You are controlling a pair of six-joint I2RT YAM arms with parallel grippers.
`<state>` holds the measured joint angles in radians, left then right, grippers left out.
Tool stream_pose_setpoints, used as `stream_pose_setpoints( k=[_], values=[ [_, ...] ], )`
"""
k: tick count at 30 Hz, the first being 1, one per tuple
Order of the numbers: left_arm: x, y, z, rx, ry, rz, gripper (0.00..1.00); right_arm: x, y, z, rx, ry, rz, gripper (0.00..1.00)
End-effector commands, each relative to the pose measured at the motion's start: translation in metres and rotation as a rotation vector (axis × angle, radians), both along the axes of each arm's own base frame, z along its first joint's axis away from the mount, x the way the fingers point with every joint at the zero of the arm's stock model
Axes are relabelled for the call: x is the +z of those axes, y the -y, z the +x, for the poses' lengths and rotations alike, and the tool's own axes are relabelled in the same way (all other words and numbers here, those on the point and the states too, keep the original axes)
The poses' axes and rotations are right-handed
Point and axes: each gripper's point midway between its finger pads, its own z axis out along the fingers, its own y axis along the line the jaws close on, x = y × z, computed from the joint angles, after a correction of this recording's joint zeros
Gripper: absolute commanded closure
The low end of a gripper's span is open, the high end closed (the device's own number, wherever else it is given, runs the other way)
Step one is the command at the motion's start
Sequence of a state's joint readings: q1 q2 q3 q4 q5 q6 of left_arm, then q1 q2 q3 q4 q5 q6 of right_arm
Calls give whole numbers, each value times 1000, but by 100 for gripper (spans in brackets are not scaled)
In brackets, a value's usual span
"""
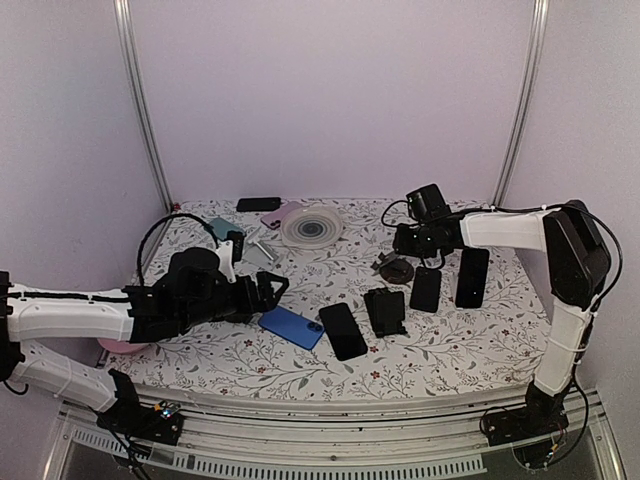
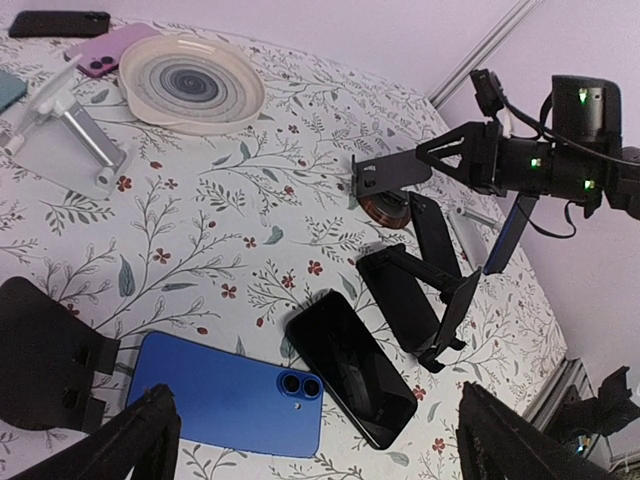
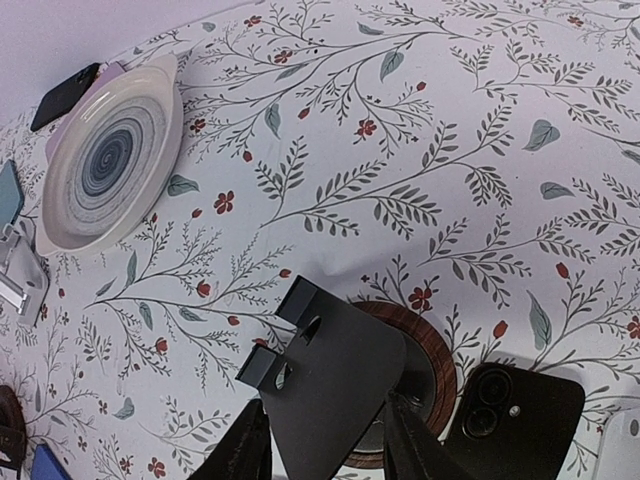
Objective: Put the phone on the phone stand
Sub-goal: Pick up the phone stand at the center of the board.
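Toward the right rear of the flowered surface (image 1: pixel 300 370), the right pincer (image 3: pixel 322 445) grips the phone stand (image 3: pixel 340 375) by its tilted black plate, 1 finger on each edge (the round wooden base sits beneath). A black phone (image 3: pixel 510 405) lies just beside that base. Nearer the left arm, the left pincer (image 1: pixel 270 291) gapes wide, with a blue phone (image 1: pixel 291 327) lying face down just beside it and a second black phone (image 1: pixel 342 330) next to that.
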<state>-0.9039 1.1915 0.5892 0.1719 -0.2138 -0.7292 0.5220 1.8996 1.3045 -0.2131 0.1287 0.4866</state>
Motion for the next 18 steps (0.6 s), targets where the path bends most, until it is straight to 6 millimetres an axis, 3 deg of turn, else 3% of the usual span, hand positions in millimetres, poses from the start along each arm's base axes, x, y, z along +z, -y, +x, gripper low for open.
stream_pose_setpoints(
  k=[1, 18],
  values=[
    [0, -9, 2, 15, 8, 4, 3, -9, -1, 3, -15, -17, 11, 61],
    [-1, -5, 1, 0, 3, -6, 3, -31, -2, -3, -19, -62, 25, 68]
  ],
)
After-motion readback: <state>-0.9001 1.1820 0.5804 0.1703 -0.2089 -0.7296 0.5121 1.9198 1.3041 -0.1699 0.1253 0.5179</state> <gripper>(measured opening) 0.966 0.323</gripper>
